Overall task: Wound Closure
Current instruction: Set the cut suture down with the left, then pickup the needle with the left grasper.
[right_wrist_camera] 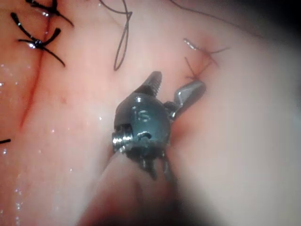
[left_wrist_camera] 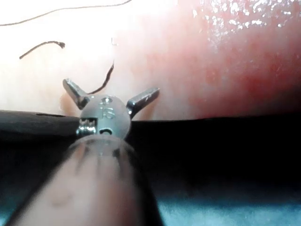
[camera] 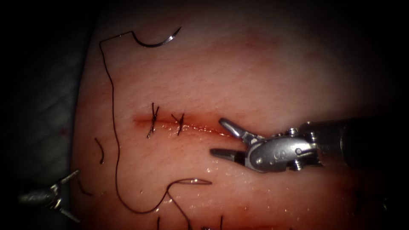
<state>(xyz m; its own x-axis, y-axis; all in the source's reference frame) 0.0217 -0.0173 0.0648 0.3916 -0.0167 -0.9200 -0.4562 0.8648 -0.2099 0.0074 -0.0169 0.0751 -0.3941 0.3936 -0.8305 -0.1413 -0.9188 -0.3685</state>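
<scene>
The needle (camera: 155,41) lies loose on top of the tissue (camera: 264,72), far up and to the left of the cut (camera: 187,125), well apart from both tools and not stuck into the tissue. The thread (camera: 114,140) runs from its blunt end leftward, then down the left side of the tissue in a long line, curls round at the bottom and ends in a flat loop below the cut. The cut lies level across the middle of the tissue, with two knotted stitches (camera: 152,120) across its left part; its right part is unstitched and shines with red fluid (camera: 208,128). A few short cut ends of thread (camera: 100,150) lie on the tissue to the left of the cut. The right tool (camera: 221,138) hangs over the right end of the cut, its jaws spread wide and holding nothing. The left tool (camera: 70,194) sits at the tissue's lower left edge, well away from the cut, jaws also spread wide and empty.
</scene>
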